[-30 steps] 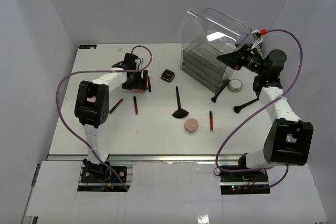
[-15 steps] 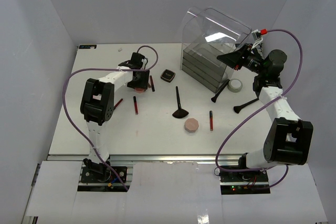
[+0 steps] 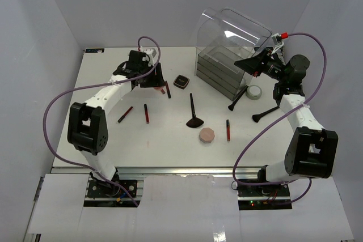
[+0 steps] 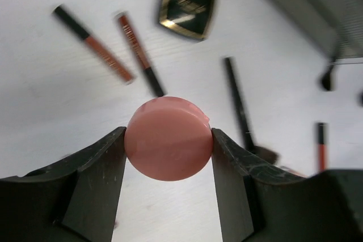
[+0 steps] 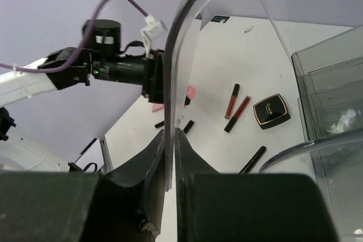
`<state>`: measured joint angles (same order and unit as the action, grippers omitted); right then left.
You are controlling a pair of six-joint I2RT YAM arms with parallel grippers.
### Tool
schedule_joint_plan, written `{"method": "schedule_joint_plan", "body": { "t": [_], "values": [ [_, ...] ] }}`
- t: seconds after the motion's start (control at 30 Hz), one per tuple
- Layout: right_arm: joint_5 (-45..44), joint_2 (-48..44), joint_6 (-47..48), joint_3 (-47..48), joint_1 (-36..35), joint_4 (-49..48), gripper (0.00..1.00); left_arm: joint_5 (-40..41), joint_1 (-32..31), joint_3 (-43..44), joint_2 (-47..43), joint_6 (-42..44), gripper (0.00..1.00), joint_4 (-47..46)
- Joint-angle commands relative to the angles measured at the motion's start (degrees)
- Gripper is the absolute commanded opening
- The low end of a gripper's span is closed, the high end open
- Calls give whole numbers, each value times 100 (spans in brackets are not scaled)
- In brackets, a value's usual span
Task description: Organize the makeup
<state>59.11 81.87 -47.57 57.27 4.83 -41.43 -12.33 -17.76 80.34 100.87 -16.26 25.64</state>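
My left gripper (image 4: 169,140) is shut on a round pink makeup puff (image 4: 169,138), held above the table at the back left (image 3: 154,81). Below it lie a square black compact (image 4: 187,5), two dark-red sticks (image 4: 93,43) (image 4: 139,54) and a black brush handle (image 4: 238,103). In the top view a fan brush (image 3: 194,113), a pink octagonal puff (image 3: 207,135) and a red pencil (image 3: 228,130) lie mid-table. My right gripper (image 5: 172,134) is shut on the edge of the clear lid (image 5: 176,55) of the drawer box (image 3: 218,69), holding it raised.
Two black brushes (image 3: 238,98) (image 3: 265,114) and a small round jar (image 3: 254,92) lie in front of the box. Two more red sticks (image 3: 146,113) (image 3: 125,114) lie at the left. The left arm's purple cable (image 3: 62,97) loops over the left side.
The left jaws have closed on the round pink puff and lifted it off the table, moving back and up. The right gripper and the lid have not moved.
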Motion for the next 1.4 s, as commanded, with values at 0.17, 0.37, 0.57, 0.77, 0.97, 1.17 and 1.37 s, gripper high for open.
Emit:
{"method": "schedule_joint_plan", "body": {
  "t": [0.17,0.37,0.57,0.77,0.97,1.17,1.37],
  "values": [
    [242,-213,2,47,1,-603,13,-2509,-539,-684,-15,-2674,31,-3977],
    [241,-309,-212,74,1,-752,13,-1853,-1045,-181,728,-3435,30,-5508],
    [232,-374,-457,80,1,-973,13,-992,-1384,57,1370,-3639,31,-6759],
    [232,-382,-634,56,1,-1134,13,-362,-1681,654,1981,-3467,31,-7410],
    [241,-373,-711,44,1,-1223,13,-44,-1887,1461,2589,-2915,32,-7442],
    [259,-378,-771,16,1,-1294,13,432,-2010,1855,2867,-2307,39,-7317],
    [259,-382,-771,-5,1,-1306,13,827,-2065,2001,2955,-2112,69,-6843]
  ]
}}
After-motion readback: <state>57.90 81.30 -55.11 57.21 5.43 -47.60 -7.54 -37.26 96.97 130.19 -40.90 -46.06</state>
